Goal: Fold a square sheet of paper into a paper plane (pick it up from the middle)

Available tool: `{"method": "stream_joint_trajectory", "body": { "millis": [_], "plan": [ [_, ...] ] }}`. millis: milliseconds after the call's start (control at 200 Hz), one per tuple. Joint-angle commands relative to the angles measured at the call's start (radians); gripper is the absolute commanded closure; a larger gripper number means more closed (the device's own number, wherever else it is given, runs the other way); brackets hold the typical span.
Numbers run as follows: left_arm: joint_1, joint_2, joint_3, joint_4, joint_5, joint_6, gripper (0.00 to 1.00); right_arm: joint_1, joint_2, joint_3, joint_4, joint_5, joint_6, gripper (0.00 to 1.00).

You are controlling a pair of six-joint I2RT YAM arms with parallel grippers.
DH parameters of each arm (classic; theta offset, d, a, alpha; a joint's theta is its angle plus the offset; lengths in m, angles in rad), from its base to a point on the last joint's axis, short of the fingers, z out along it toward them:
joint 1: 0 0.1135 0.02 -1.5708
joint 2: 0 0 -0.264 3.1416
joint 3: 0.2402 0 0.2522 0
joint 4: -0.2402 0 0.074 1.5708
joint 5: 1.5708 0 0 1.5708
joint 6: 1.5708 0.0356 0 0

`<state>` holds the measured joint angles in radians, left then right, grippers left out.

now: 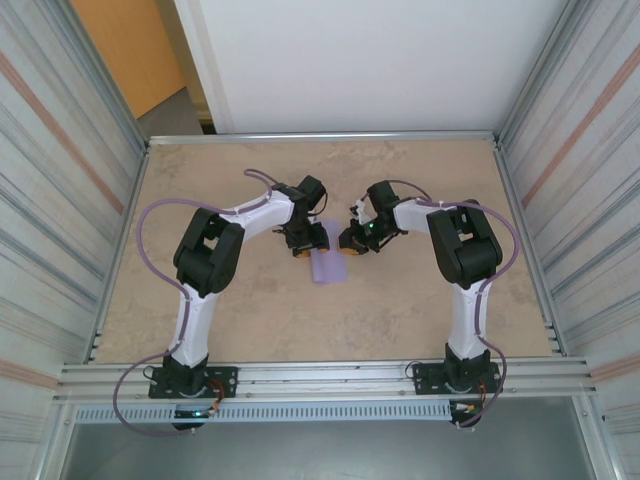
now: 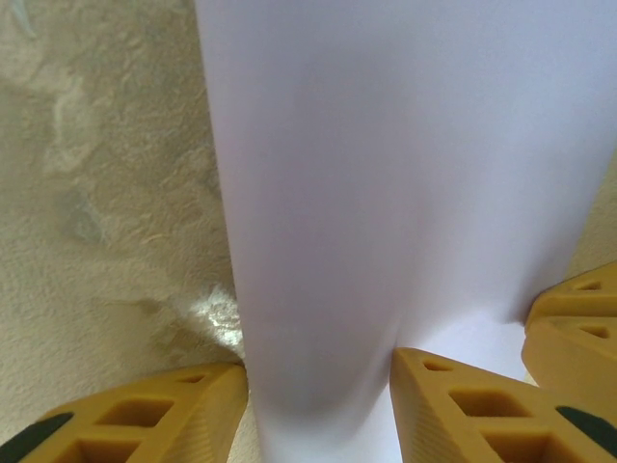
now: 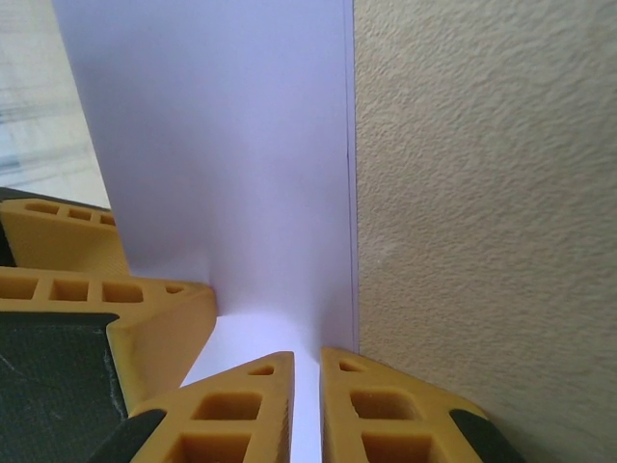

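The two arms lean in toward each other over the middle of the tan, mottled surface, their tips almost meeting. Between them lies the square sheet of paper, pale lilac; from above it looks like a narrow strip, mostly on the near side of the two tips.

The left tool sits at the sheet's left side. From its wrist I see its yellow fingers standing about half apart, with a smooth, rounded band of the lilac sheet running up between them and touching both. The fingers stand around a bowed part of the paper, not yet gripping it. At the right edge of that view a yellow finger of the other arm rests on the paper.

The right tool is at the sheet's right side. Seen from its wrist, its fingers are drawn nearly together, leaving a thin slit, and the lilac paper fills that slit near its straight right edge. Bare surface lies just beside that edge. The left arm's yellow finger shows close by, against the paper.
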<state>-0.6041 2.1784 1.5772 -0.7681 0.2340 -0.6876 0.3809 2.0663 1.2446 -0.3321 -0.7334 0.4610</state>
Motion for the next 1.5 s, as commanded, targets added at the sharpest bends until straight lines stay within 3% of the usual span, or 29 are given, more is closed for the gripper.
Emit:
{"method": "stream_joint_trajectory", "body": {
  "millis": [0,215,591,717,827,962,1183,1493],
  "plan": [
    [-0.011,0.181,-0.12,0.019,-0.058,0.003,0.53,0.008,0.033,0.015,-0.098,0.103,-0.037,0.84],
    [-0.007,0.098,-0.11,0.059,-0.053,0.02,0.53,0.025,0.055,0.021,-0.166,0.223,-0.05,0.86],
    [0.033,-0.258,-0.153,0.14,-0.082,0.054,0.51,0.053,0.085,-0.021,-0.148,0.321,-0.039,0.91],
    [0.051,-0.388,-0.251,0.243,-0.028,0.104,0.5,0.071,0.092,-0.017,-0.161,0.352,-0.034,0.91],
    [0.069,-0.456,-0.318,0.335,0.115,0.146,0.53,0.087,0.111,0.0,-0.189,0.369,-0.035,0.91],
    [0.071,-0.443,-0.348,0.405,0.25,0.14,0.63,0.091,0.14,0.013,-0.216,0.371,-0.023,0.91],
    [0.069,-0.324,-0.31,0.473,0.338,0.085,0.78,0.092,0.164,0.025,-0.248,0.363,-0.019,0.92],
    [0.064,-0.198,-0.232,0.469,0.362,0.042,0.88,0.093,0.163,0.034,-0.263,0.352,0.005,0.92]
  ]
}}
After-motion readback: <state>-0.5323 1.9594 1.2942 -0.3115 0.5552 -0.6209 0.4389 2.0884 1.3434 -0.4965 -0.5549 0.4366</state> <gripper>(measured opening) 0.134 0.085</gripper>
